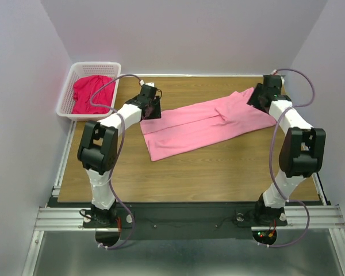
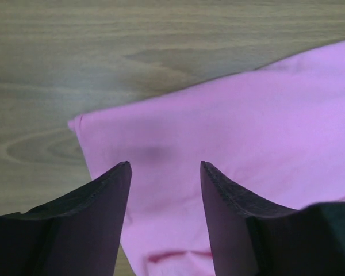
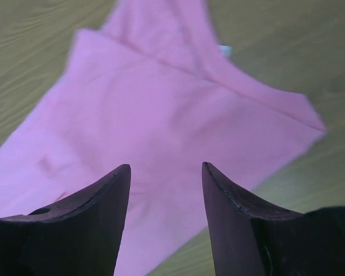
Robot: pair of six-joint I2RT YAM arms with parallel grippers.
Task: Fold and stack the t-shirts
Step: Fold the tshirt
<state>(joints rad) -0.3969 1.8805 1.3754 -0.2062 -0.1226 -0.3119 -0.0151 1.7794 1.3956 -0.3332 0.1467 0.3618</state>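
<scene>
- Walls close in your table [image 1: 230, 172] on the left, right and far sides. Bare wood shows between the pink t-shirt [image 1: 201, 123] and the near edge.
- You have two t-shirts, one white basket [image 1: 65, 102] and two arms.
- The pink t-shirt lies mid-table as a long smooth band, slanting from near left to far right.
- The crimson t-shirt [image 1: 92, 92] sits crumpled in the basket at the far left corner.
- Your left gripper [image 2: 165, 167] hangs over the band's left end, released and holding nothing.
- Your right gripper [image 3: 165, 167] is over the right end, also released.
</scene>
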